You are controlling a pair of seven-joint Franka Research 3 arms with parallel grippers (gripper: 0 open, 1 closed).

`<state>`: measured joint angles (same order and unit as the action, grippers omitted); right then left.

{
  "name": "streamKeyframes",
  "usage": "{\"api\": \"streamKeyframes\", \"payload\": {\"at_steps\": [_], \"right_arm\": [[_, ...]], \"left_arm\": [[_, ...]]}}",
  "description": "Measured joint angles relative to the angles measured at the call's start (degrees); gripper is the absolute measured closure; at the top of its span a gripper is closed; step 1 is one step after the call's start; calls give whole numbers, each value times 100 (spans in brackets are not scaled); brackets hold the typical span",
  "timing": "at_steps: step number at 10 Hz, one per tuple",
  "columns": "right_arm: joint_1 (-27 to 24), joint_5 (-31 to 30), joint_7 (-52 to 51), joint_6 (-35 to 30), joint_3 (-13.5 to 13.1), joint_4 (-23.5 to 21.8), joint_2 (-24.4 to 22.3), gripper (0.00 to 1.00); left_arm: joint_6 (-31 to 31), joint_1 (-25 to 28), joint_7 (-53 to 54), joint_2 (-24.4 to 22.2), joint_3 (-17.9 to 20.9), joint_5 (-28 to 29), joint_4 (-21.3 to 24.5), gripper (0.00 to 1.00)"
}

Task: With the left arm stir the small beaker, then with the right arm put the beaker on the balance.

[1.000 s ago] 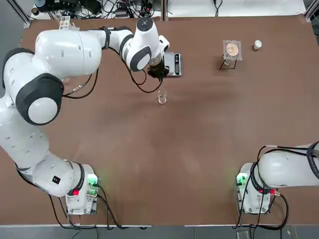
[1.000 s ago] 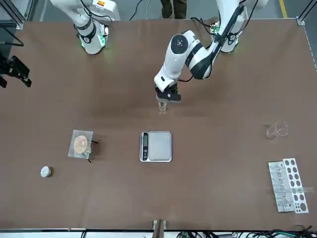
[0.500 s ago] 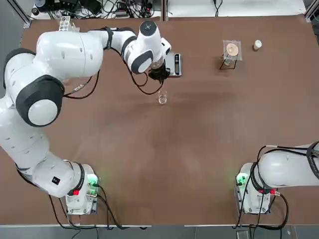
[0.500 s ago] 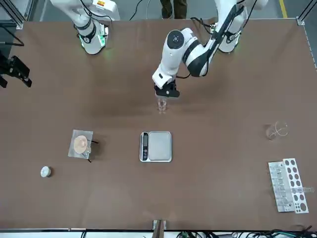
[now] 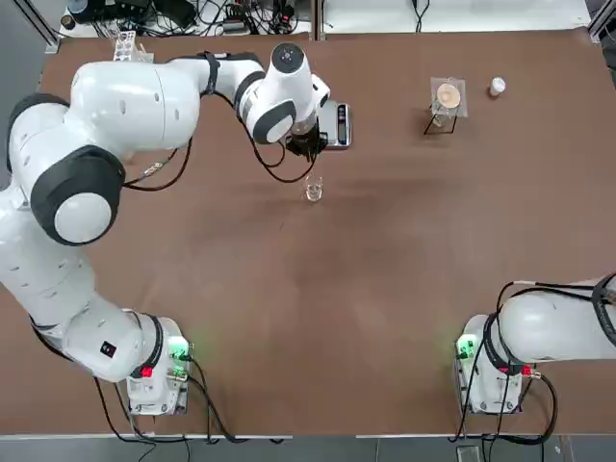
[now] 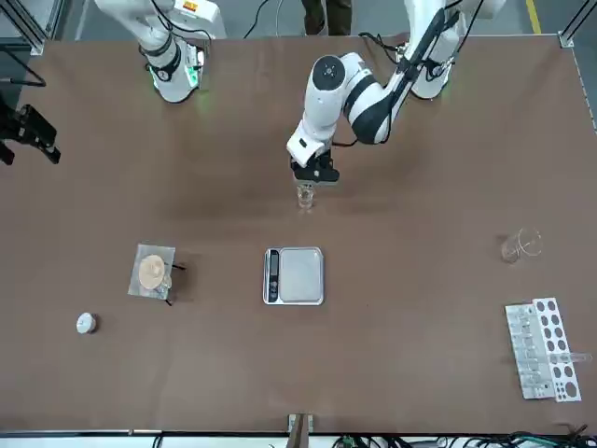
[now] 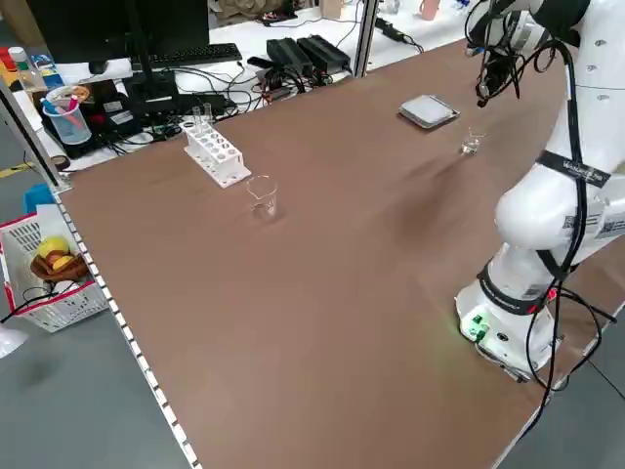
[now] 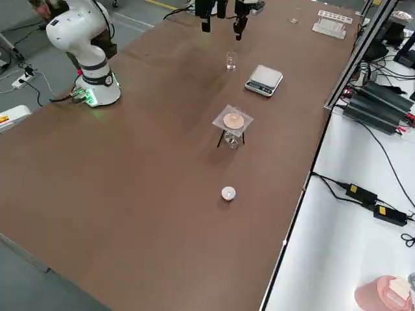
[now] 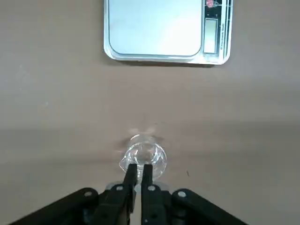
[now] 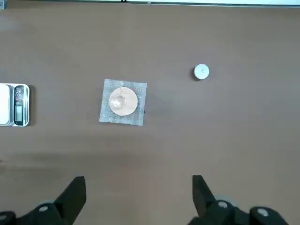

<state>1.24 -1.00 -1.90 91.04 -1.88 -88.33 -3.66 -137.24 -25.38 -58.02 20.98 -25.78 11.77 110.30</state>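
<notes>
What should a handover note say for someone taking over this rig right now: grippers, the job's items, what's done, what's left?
Left gripper: shut, fingers pressed together, poised over the small beaker; whether a stirrer is held cannot be seen.
Right gripper: open and empty, parked on its own side of the table.
The small beaker stands upright on the table, apart from the balance, whose pan is bare.
Done: left arm positioned at the beaker for stirring.
Left: finish stirring, withdraw the left arm, then have the right arm set the beaker on the balance.

I see bare desk (image 5: 385, 289) all around the small beaker (image 5: 313, 190) except at its 12 o'clock in the top view, where the left gripper (image 5: 308, 146) and the balance (image 5: 334, 125) crowd in.
</notes>
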Motion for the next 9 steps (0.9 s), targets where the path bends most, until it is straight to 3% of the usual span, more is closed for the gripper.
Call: {"api": "streamKeyframes", "payload": {"at_steps": [4, 9], "right_arm": [[0, 0, -1, 0, 1, 0, 0, 0], [2, 0, -6, 0, 6, -1, 3, 0]], "left_arm": [[3, -186, -976, 72, -1, 648, 57, 92], [3, -193, -1081, 165, 44, 848, 40, 92]]}}
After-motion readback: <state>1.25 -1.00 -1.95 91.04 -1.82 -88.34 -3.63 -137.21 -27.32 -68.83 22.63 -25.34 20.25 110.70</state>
